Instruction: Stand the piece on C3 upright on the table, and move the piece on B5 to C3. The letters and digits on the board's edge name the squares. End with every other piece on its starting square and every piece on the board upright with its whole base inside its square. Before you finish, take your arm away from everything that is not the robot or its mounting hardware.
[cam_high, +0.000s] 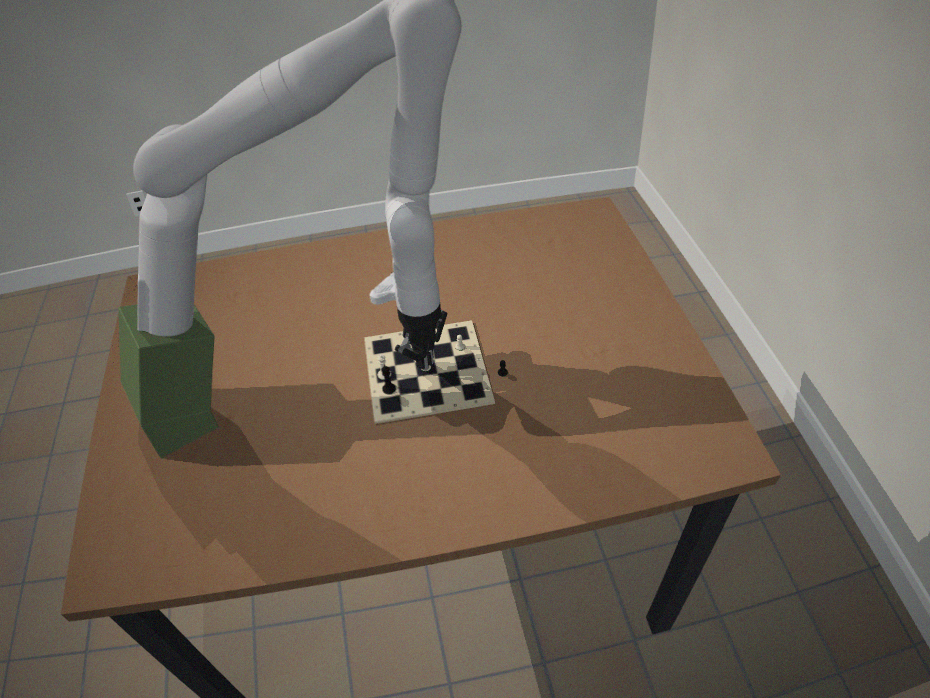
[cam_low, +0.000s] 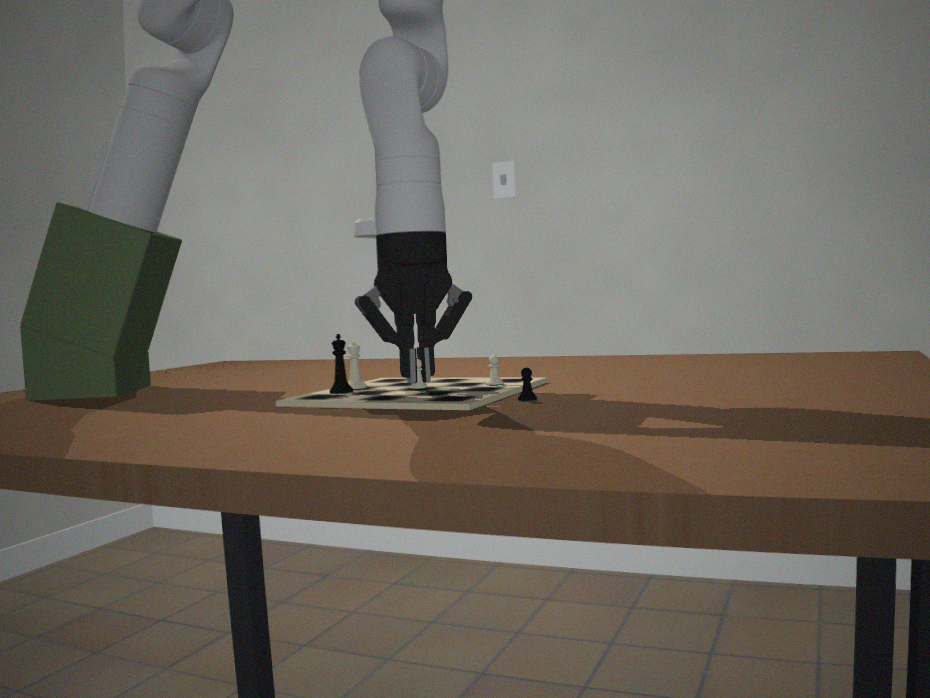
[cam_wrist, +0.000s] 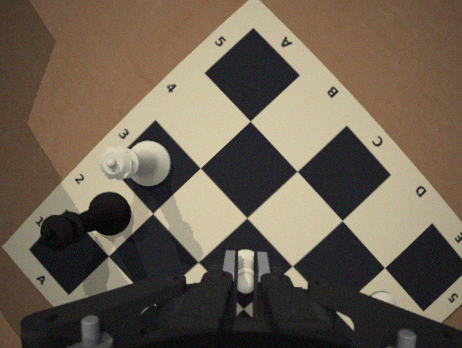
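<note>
My gripper points down over C3, shut on a small white piece. That piece is upright, its base at or very near the board on C3; exact contact is hard to tell. The board shows B5 bare. A black pawn stands upright on the table, off the board's right side in the top view.
A tall white crowned piece stands on A3. A black king stands on A2, close beside it. A white pawn stands on E4. The green arm base is at the left.
</note>
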